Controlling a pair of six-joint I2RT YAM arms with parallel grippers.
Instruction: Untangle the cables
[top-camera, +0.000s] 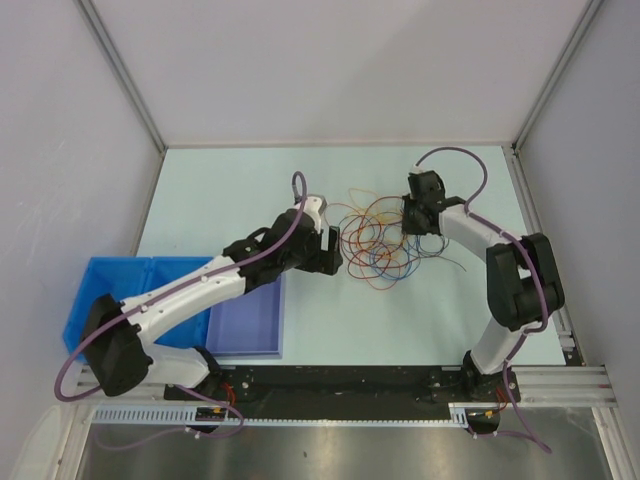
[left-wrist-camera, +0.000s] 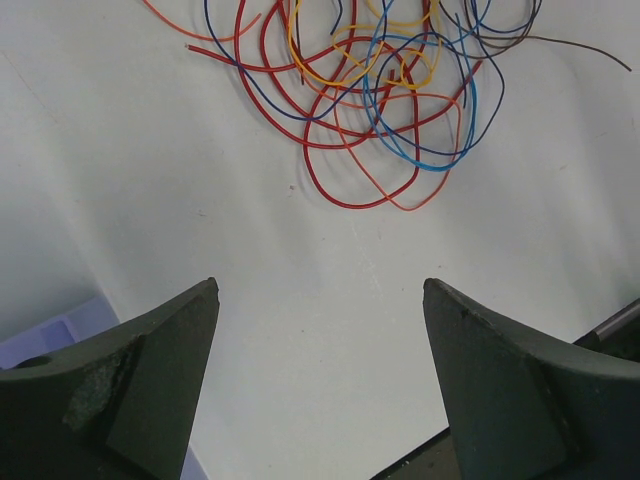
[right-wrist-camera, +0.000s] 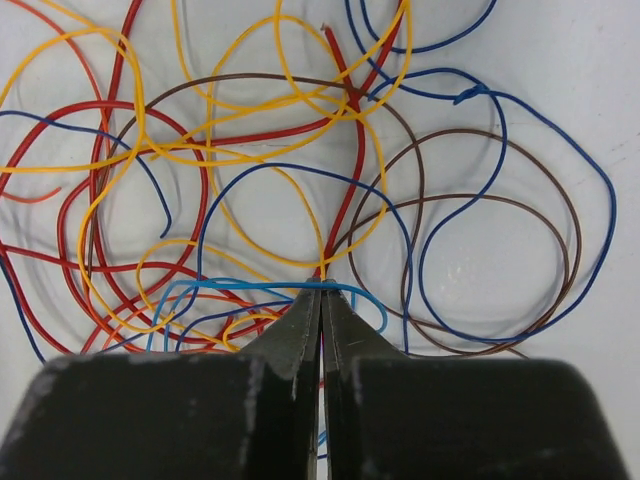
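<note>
Nearest the viewer, a metal mounting rail (top-camera: 560, 378) is seen carrying both arm bases. Beside the left base, a blue bin (top-camera: 110, 285) and a lavender tray (top-camera: 245, 320) are set side by side on the pale, matte tabletop (top-camera: 220, 190). The workspace is enclosed at the left, right and far sides by plain grey-white walls (top-camera: 330, 70).

The cables (top-camera: 375, 240) are shown as one loose tangle of thin loops in red, orange, yellow, light blue, dark blue and brown, lying flat on the tabletop near its centre. The strands are crossed over one another many times, and a few free ends are trailed outward to the right.

The left claw (left-wrist-camera: 320, 290) is held released, its jaws spread wide, just short of the tangle's left edge and apart from it. The right claw (right-wrist-camera: 322, 295) is clenched, its tips pressed together at the tangle's right side, where a red and a light-blue strand are met. Whether a strand is actually pinched cannot be told.
</note>
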